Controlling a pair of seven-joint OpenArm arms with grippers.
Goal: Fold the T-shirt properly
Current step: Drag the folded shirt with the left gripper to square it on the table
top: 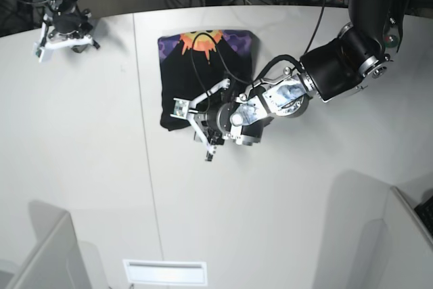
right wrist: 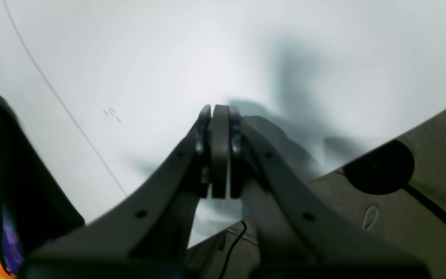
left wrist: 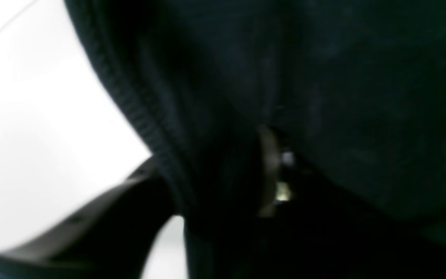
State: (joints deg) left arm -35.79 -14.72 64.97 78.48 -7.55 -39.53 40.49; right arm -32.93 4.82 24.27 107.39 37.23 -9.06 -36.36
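On white table (top: 88, 167) — one folded black T-shirt (top: 206, 65), left gripper (top: 196, 130) jaws apart at its hem; right gripper (right wrist: 220, 116) pinched together, empty.

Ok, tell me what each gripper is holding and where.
Right gripper: shut, holding nothing. Left gripper: at the near edge of the folded T-shirt; whether it grips the cloth cannot be told.

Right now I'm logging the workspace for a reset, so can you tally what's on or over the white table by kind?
T-shirts: 1, the folded black T-shirt with the sun print showing.
Robot pincers: 2, the left pincer at the shirt's near edge and the right pincer away over bare table.
Total: 3
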